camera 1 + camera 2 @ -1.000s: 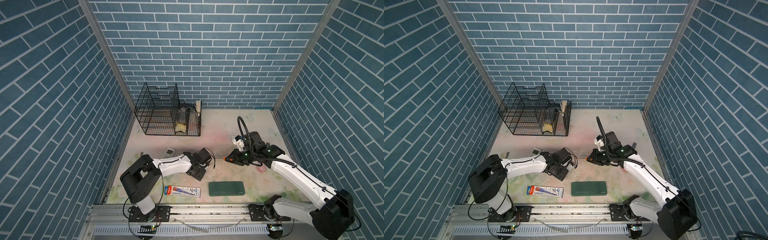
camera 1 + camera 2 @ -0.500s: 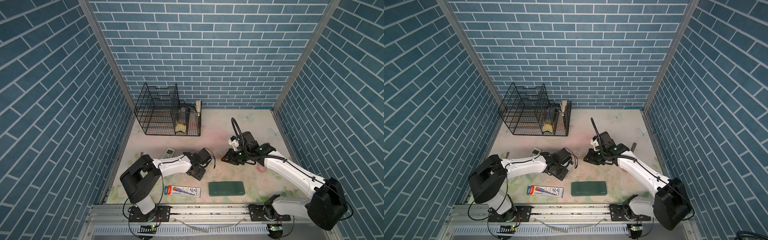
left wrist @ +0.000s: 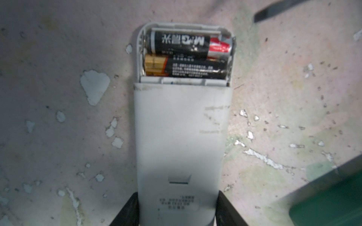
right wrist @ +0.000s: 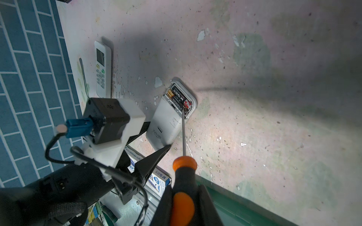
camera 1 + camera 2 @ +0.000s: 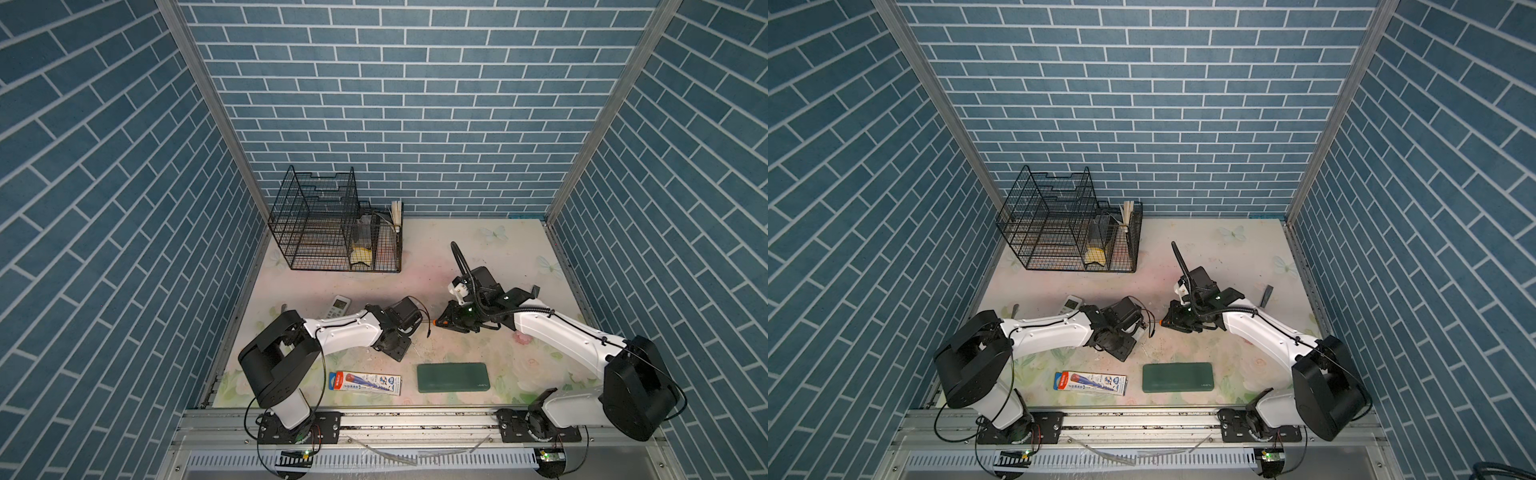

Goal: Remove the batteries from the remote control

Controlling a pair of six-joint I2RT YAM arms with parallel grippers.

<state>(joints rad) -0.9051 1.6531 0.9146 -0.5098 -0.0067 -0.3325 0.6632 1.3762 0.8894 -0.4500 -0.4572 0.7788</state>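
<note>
The left gripper (image 3: 176, 211) clamps the pale grey plastic remote control (image 3: 180, 140), exposing two black cylindrical batteries (image 3: 184, 55). The right gripper (image 4: 184, 203) grips an orange-and-black-handled screwdriver (image 4: 183, 176), tip still short of the compartment.

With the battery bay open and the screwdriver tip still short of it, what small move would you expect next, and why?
Probably moving the tip in to a battery, then a gentle pry upward. The left gripper clamps the remote control, both batteries still sit in the open compartment, and the screwdriver held by the right gripper has its tip still short of them, apparently coming to lever one out.
</note>
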